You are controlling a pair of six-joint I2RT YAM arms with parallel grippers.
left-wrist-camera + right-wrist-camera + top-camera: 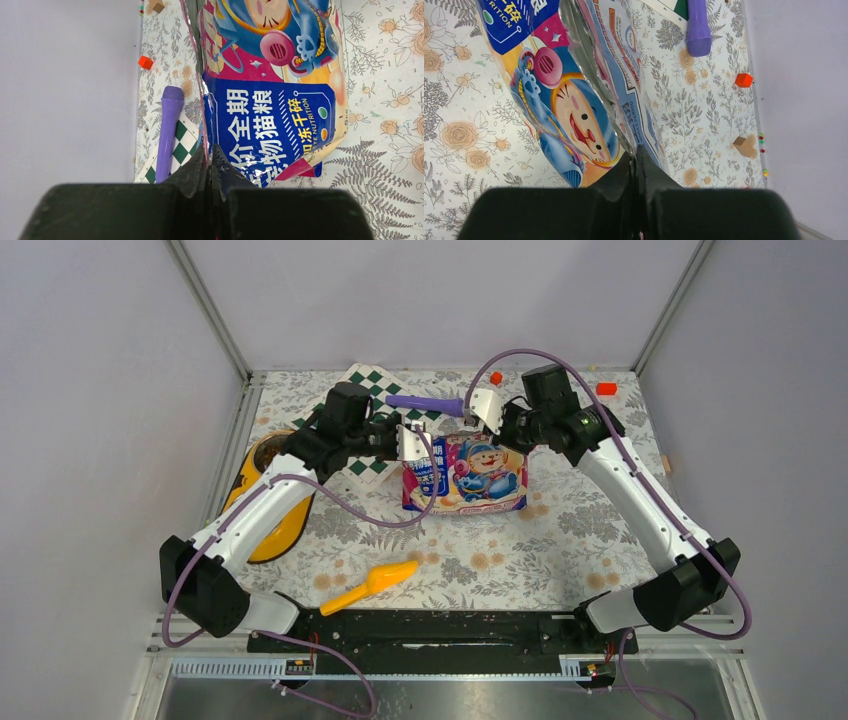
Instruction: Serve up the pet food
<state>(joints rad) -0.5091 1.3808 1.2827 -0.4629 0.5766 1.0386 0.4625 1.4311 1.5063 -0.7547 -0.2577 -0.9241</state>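
Observation:
The pet food bag (465, 475), glossy pink and blue with a cartoon figure, sits mid-table, its top edge lifted toward the back. My left gripper (405, 440) is shut on the bag's top-left edge. My right gripper (490, 412) is shut on its top-right edge. In the left wrist view the gripper (210, 155) pinches the seam beside the blue panel of the bag (270, 115). In the right wrist view the gripper (636, 155) pinches the silvery seam of the bag (569, 100). No loose kibble shows.
A yellow double-bowl feeder (240, 490) lies at the left, partly under my left arm. An orange scoop (372, 585) lies near the front. A purple cylinder (425, 402) and a checkered mat (365, 380) sit behind the bag. Small red blocks (606, 388) are at the back.

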